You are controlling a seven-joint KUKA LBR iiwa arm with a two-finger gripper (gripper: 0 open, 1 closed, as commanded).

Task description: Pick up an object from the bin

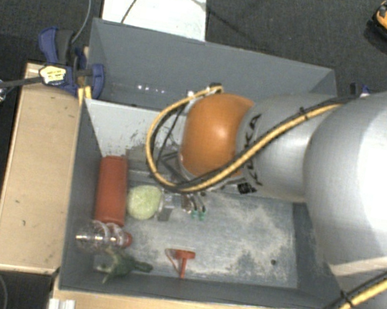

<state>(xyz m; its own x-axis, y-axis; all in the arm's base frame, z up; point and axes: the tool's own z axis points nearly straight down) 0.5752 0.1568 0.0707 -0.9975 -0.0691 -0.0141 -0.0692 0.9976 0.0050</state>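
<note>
Bin (284,273): floor is noted as scuffed grey. Nearest, at the front left corner, a green leafy toy (121,266) is seen lying flat. Just behind it, a clear piece (100,236) is laid on its side near the left wall. To their right, apart from both, a small red peg (180,259) is found alone on the bare floor.

Further back, a red cylinder (113,190) is laid lengthwise along the left wall. A pale green ball (144,202) is found just beside its right flank, left of the bin's middle. The gripper (184,205) is positioned low over the floor, just right of the ball; contact cannot be confirmed. Whether the claw is released or clenched cannot be told, as it is largely hidden under the orange cover (215,135). A small green speck (200,216) is noted just right of the gripper; its nature cannot be told.

Cables (157,144), yellow and black, are looped round the cover. The arm (310,154) is extended in from the right, over the back half of the bin.
</note>
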